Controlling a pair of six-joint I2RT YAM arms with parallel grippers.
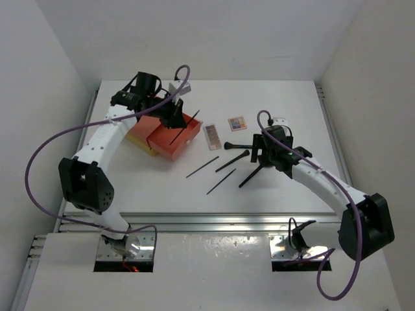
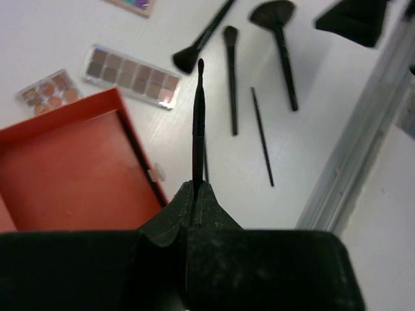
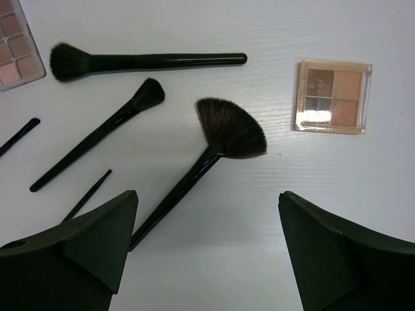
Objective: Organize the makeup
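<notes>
A thin black stick [image 2: 199, 116], one of the makeup pieces, is held in the air near its middle. One tip points away over the white table [image 1: 285, 188]. From above it hangs at the right-hand edge of the open orange box [image 1: 170, 148]; the left wrist view shows the box wall just to its left.

The left gripper [image 2: 196, 194] has its fingers pressed together on the stick's middle with no gap showing.

The rest of the makeup lies on the table to the right of the box:
- A long palette [image 1: 212, 137] of pinkish-brown squares, just beside the box.
- A small square palette [image 3: 335, 96], further right.
- A palette of round pans [image 2: 48, 92], near the box's far corner.
- A fan brush [image 3: 230, 129], a fluffy brush [image 3: 130, 62], an angled brush [image 3: 97, 136] and some slim sticks, loosely fanned out.

The step in hand looks like dropping the stick into the box. Done well, that means moving it further over the box floor, lining it up with a long wall and lowering it before letting go, so it neither bounces nor catches the rim.

The right gripper [image 3: 207, 207] hovers over the fan brush handle, fingers spread wide, holding and touching nothing
</notes>
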